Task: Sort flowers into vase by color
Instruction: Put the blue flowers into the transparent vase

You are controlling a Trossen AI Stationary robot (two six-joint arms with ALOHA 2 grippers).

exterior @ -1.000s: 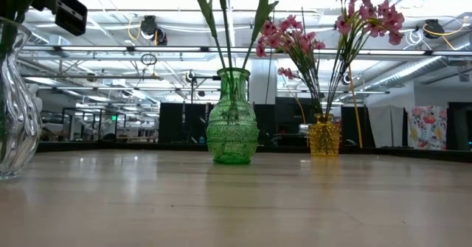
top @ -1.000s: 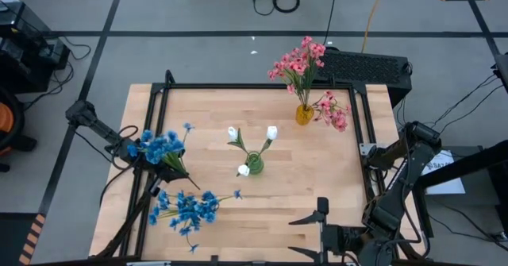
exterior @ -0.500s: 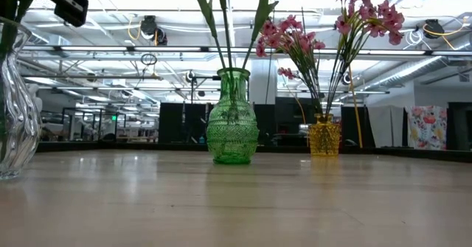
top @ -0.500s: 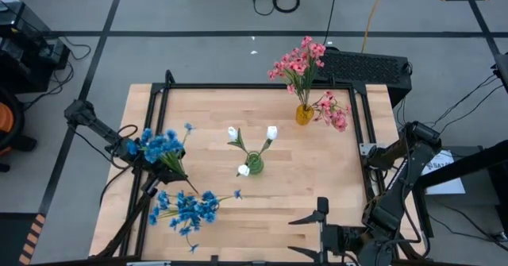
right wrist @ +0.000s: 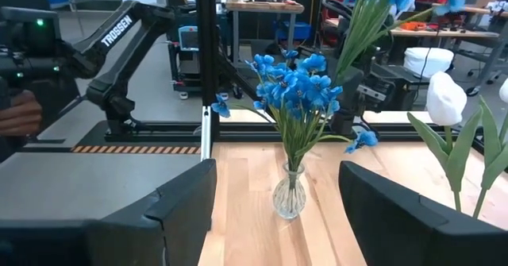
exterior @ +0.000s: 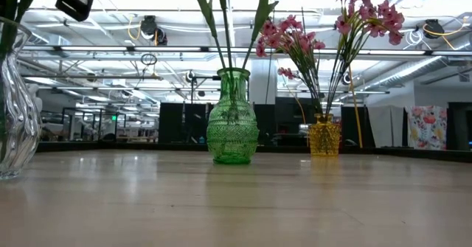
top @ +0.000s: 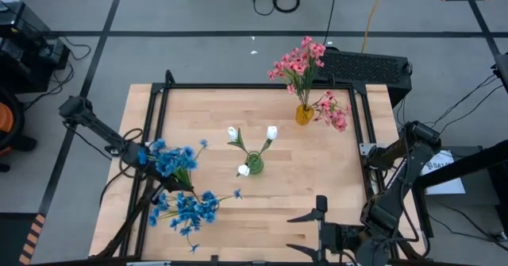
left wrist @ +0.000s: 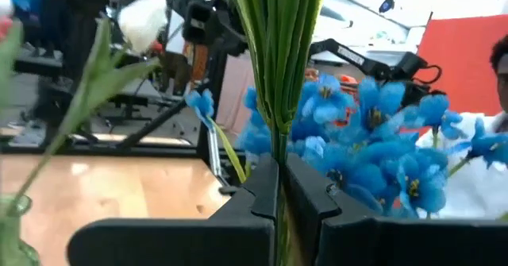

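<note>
My left gripper (top: 140, 156) is shut on a blue spray (top: 171, 160) above the table's left part. Its green stems (left wrist: 277, 52) show between the fingers in the left wrist view. Just nearer stands a clear vase (right wrist: 289, 194) (exterior: 15, 114) holding another blue bunch (top: 189, 209). White buds (top: 271, 132) stand in the green vase (exterior: 231, 119) at the middle. Pink flowers (top: 299, 61) fill the yellow vase (top: 304, 113) (exterior: 324, 136) at the far side. My right gripper (top: 308, 233) is open at the near edge, touching nothing. My left gripper pinches the blue spray's bundle of green stems (left wrist: 278, 151) between its two fingers. The fingers come level from the table's left side and lie across the stems. The spray is lifted clear of the table, slanting, with its lower stem ends (top: 190, 188) toward the clear vase.
A black frame (top: 238, 87) runs along the table's far, left and right sides. Bare wood lies between the green vase and my right gripper. A black keyboard-like unit (top: 365, 66) sits beyond the far right corner.
My left gripper has carried the blue spray toward the table's near edge and a little right, closer to the clear vase's bunch. The spray has tipped, its stem ends reaching nearer the vase. The right arm has kept still.
</note>
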